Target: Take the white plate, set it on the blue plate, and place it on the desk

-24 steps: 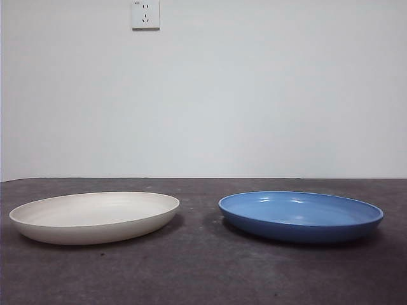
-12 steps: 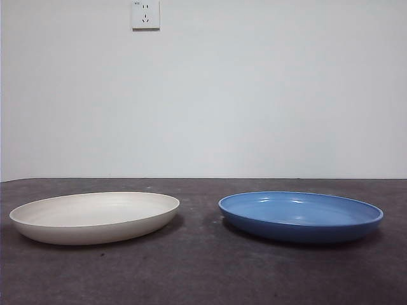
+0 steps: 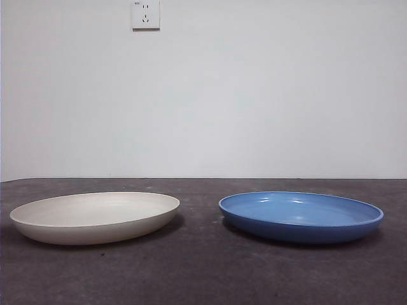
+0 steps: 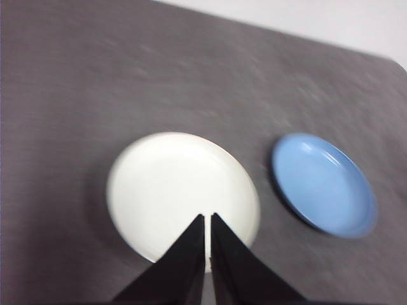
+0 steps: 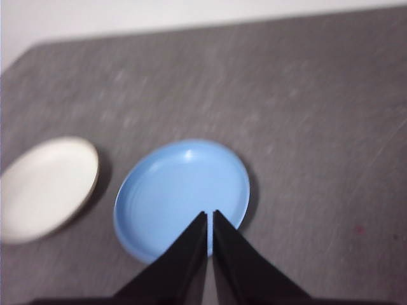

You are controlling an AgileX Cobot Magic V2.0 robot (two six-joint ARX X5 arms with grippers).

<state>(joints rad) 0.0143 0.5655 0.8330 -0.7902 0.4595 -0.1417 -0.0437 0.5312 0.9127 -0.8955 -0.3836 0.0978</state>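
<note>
Stretching out under everything is the desk [image 3: 203, 267], big, flat and dark grey with a rough, spotty look. Both plates sit on it, side by side with a clear gap of desk between them, and neither one touches the other.

The white plate [image 4: 182, 194] lies ahead of and below the left gripper [image 4: 207, 217], which hangs high up with its two black jaws pressed together and nothing between them. The blue plate [image 4: 323, 185] sits off to one side of that gripper.

The right gripper [image 5: 208, 215] hangs high up, short of the blue plate [image 5: 181, 194], with the white plate [image 5: 46, 187] off to its side. Its jaws are pressed together too, and it holds nothing. No arm shows in the front view, so both grippers are well up from the desk.

Nothing has been picked up yet, so the task looks to be at its very start.

The white plate [image 3: 94, 217] looks stiff and fairly light, with a smooth, dull skin. It is wide and flat, so the jaws could never fit around it. The best place to hold is likely the low curved rim, with one jaw inside and one outside. It may tip when held by one edge, and it could chip if it bangs the shiny blue plate [image 3: 301, 216].
</note>
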